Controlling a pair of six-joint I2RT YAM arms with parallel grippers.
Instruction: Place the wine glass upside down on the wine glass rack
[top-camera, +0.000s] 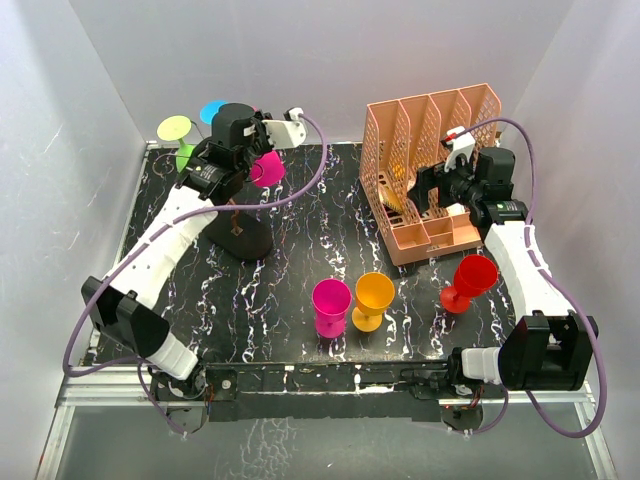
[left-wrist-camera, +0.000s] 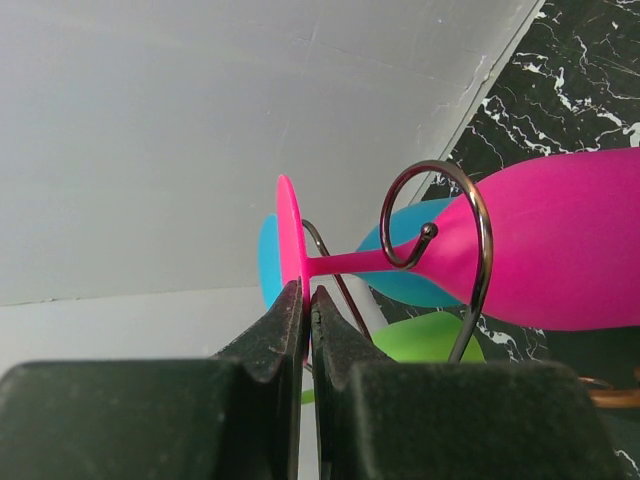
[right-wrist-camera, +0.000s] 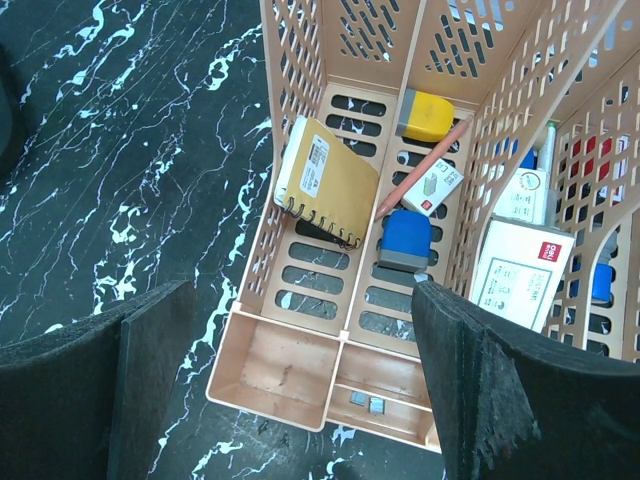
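At the upper left of the top view, the left claw is clamped on the foot of the magenta plastic wine glass. Its stem sits inside a curled wire arm of the black-based wine glass rack. I would let the foot settle on the wire, then open slowly.

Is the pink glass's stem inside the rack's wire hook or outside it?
Inside: the pink glass has its stem through the curled wire hook.

Peach organizer with yellow notebook
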